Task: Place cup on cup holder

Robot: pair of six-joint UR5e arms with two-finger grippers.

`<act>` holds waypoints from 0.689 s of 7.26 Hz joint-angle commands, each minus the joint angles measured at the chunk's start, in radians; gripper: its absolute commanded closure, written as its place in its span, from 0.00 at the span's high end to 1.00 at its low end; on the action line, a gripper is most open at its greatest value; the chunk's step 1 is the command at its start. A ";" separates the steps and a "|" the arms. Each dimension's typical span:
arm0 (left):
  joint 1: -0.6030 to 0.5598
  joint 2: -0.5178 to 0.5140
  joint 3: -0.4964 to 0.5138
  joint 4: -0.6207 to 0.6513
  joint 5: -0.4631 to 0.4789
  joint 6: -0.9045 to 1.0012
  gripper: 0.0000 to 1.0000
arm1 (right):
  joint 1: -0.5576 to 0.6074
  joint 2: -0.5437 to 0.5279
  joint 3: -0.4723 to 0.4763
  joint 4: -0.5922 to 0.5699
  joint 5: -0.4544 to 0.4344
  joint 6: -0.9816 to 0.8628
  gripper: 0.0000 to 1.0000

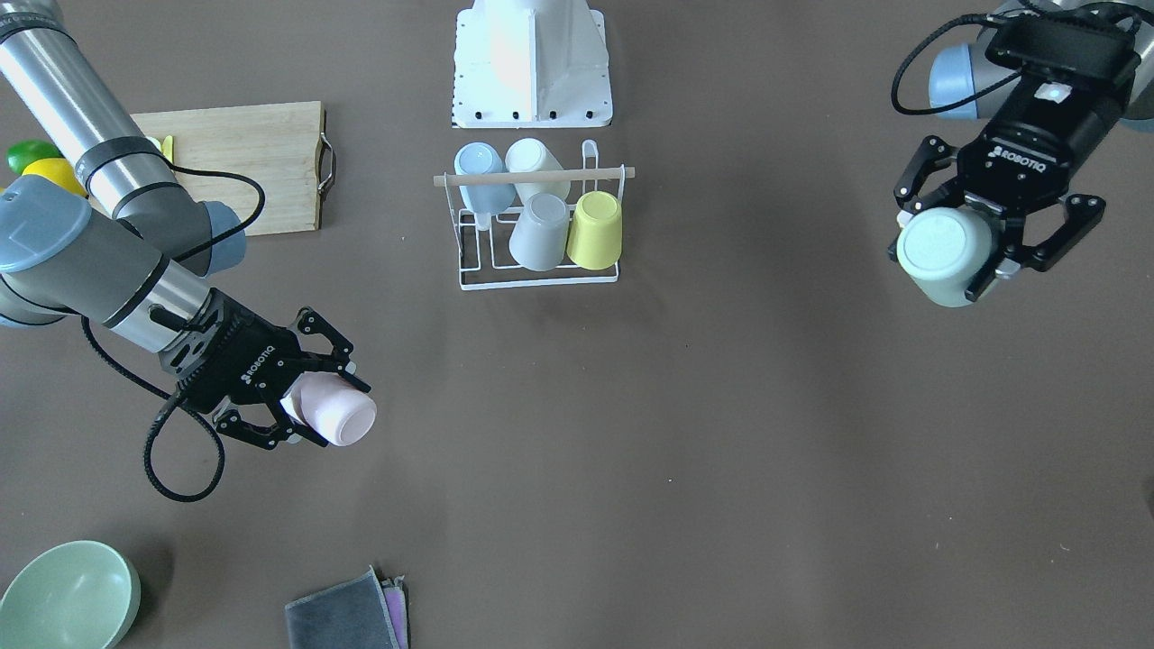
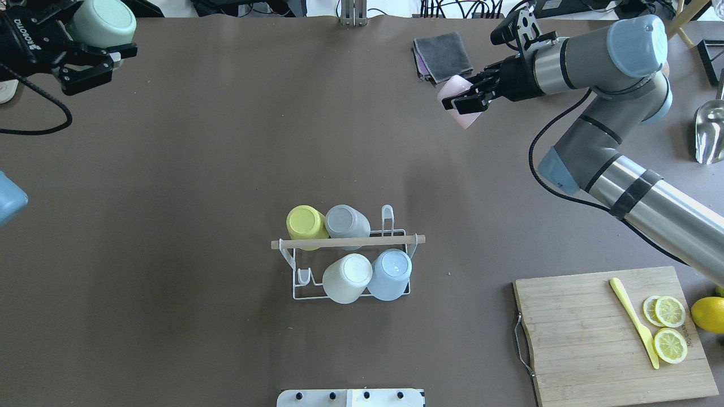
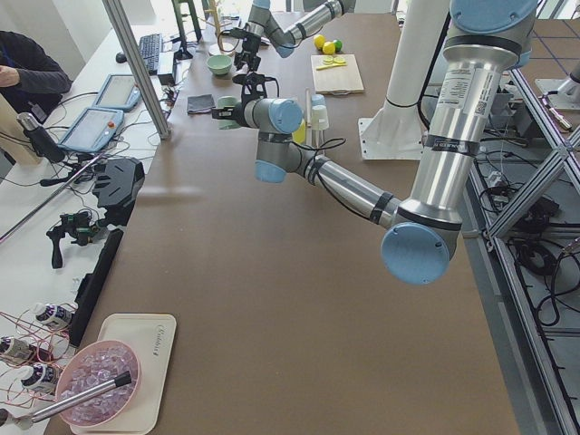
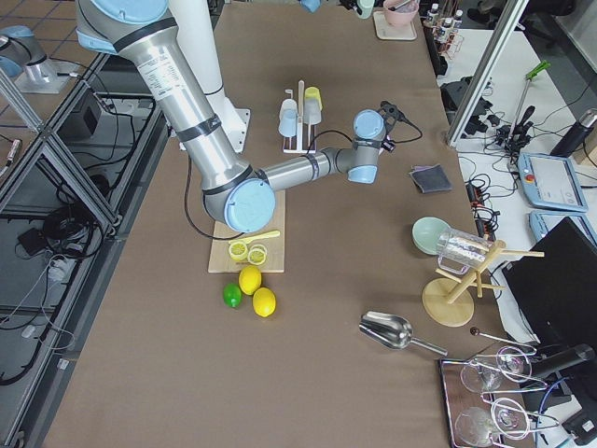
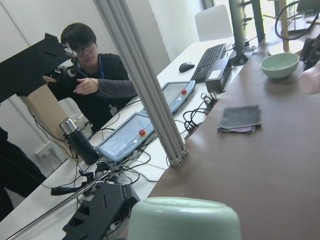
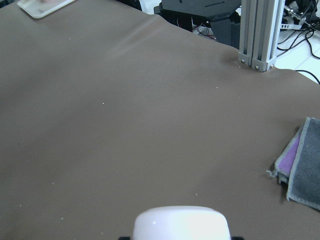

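Right gripper (image 1: 335, 412) clasps a pink cup (image 1: 341, 407), front view's lower left; left gripper (image 1: 947, 248) clasps a green cup (image 1: 939, 260), upper right. Crowded central rack (image 1: 539, 283): an arriving cup may knock racked cups (image 1: 595, 230).

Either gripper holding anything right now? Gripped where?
Both. Left gripper holds the mint cup, right gripper the pink cup; each is clamped across the side wall, base pointing up.
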 commanded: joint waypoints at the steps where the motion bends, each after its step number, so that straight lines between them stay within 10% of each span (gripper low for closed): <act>1: 0.137 0.039 0.003 -0.294 0.035 -0.060 0.00 | -0.072 -0.002 0.000 0.191 -0.136 0.093 0.38; 5: 0.323 0.093 -0.007 -0.378 0.109 -0.058 0.00 | -0.217 -0.034 0.003 0.478 -0.375 0.063 0.39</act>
